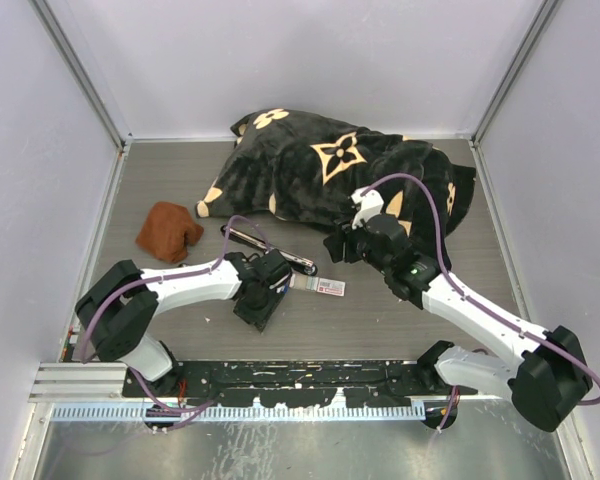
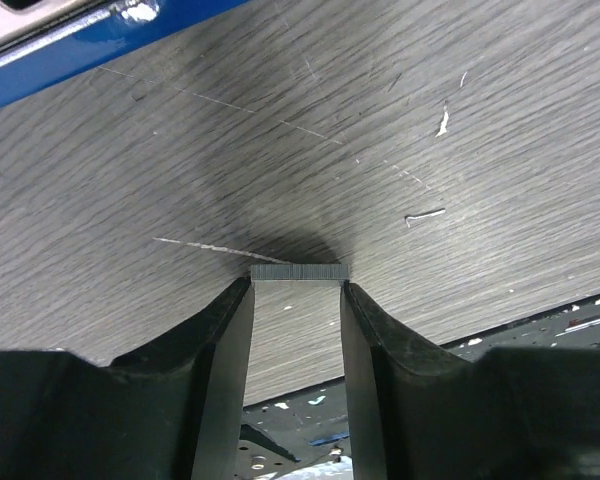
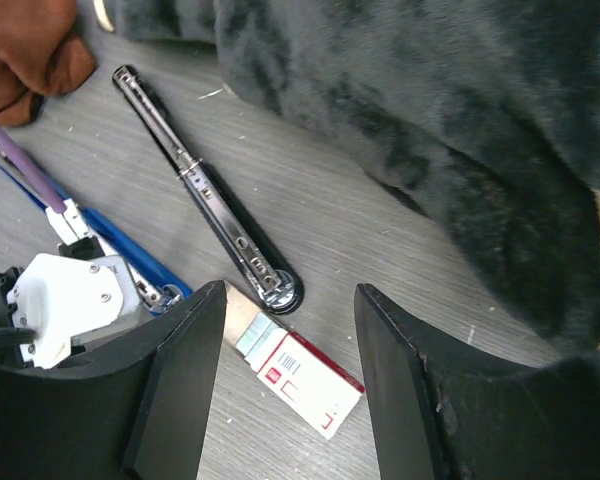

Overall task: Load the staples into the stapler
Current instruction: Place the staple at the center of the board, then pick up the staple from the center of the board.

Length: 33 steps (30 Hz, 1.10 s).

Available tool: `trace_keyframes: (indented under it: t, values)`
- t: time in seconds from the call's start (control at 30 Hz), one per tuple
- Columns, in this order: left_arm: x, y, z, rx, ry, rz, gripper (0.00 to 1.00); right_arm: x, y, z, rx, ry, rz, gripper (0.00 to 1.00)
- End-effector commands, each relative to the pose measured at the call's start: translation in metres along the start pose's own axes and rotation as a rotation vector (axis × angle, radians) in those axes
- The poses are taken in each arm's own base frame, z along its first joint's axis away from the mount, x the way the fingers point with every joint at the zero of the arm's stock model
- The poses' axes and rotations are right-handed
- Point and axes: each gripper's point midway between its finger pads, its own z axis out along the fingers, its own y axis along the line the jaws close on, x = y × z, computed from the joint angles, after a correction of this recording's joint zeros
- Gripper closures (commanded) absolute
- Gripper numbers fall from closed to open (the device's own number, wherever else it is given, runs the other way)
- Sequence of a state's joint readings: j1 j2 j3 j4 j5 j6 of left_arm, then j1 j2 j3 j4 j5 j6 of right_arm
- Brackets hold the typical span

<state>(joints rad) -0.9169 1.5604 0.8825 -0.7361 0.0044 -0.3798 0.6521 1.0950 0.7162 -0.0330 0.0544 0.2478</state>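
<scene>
- The left gripper (image 2: 296, 290) is seen in its wrist view with the jaws pinched on a short grey strip of staples (image 2: 298, 272).
- The strip is held crosswise by its two ends at the very fingertips, over the wood-grain table (image 2: 460, 120).
- Whether the strip touches the table surface cannot be told.
- A blue stapler part (image 2: 70, 45) is seen at the top left corner of the left wrist view, well apart from the strip.
- The right gripper (image 3: 290, 292) is held with its jaws spread, and nothing is gripped between them.
- The staples box (image 3: 308, 385), white with a red-pink label, is seen lying flat on the table below the right gripper's open jaws.
- A pale greyish inner piece (image 3: 253, 335) is seen protruding from the box's end.
- In the top view the box (image 1: 328, 287) is found between the two grippers, just right of the left one.
- The stapler's chrome rail (image 3: 205, 190) is laid out on the table, its dark rounded end just beside the box's inner piece.
- Whether the rail and the blue part are joined cannot be told.
- A brown cloth (image 1: 168, 230) is seen left of the stapler.
- A dark patterned blanket (image 1: 340, 165) is heaped at the far side.
</scene>
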Motion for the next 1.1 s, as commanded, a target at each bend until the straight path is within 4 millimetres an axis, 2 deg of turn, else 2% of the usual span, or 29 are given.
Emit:
trace_keyframes:
  t: [0.0,0.2,0.3,0.5,0.73,1.07]
  values:
    - [-0.008,-0.002,-0.006,-0.014,-0.006,0.035,0.57,-0.026,-0.011,-0.011,0.052,-0.109,0.034,0.39]
    - [-0.010,0.001,-0.007,-0.036,-0.014,0.030,0.43,-0.025,-0.010,-0.011,0.044,-0.107,0.040,0.39]
    - [-0.012,0.001,-0.008,-0.036,-0.030,0.030,0.40,-0.025,-0.010,-0.011,0.042,-0.106,0.041,0.39]
    - [-0.025,0.001,-0.010,-0.037,-0.091,0.030,0.40,-0.025,-0.009,-0.010,0.036,-0.104,0.043,0.39]
    - [-0.037,-0.009,-0.009,0.013,-0.146,0.032,0.38,-0.022,-0.009,-0.008,0.034,-0.092,0.042,0.38]
    - [-0.030,-0.004,-0.006,-0.008,-0.119,0.032,0.46,-0.022,-0.009,-0.008,0.032,-0.092,0.043,0.38]
